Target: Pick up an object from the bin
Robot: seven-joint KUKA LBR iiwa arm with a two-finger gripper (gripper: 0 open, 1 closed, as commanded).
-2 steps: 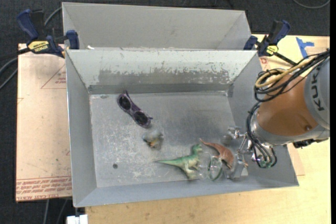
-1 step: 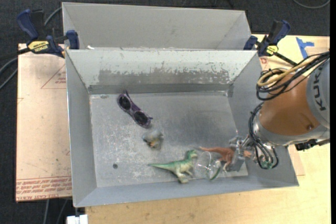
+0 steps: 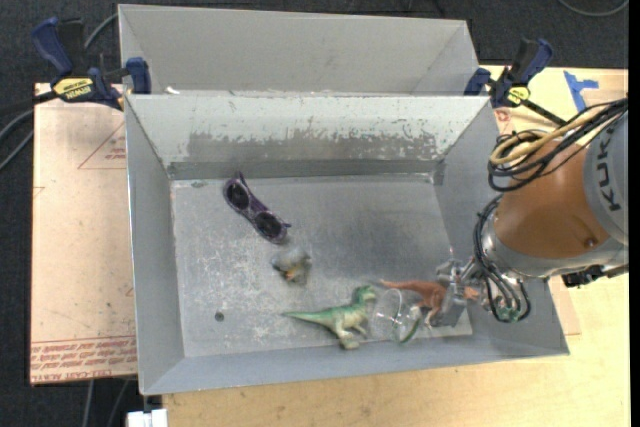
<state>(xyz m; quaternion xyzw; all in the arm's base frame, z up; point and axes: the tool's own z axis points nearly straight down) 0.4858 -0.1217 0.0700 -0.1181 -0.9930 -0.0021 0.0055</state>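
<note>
Orange dinosaur [image 3: 412,289] is seen just right of the green dinosaur [image 3: 338,315], with the gripper [image 3: 455,295] lowered beside it; open or closed cannot be told. Grasping is judged in hand; a firm closure, then lifting, is called for.

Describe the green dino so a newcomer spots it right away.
Take the grey bin and follow its floor to the near wall, right of centre. The green dino lies there, tail pointing left. The orange toy beside it, by the end effector, is thinner; only this one is green.
</note>
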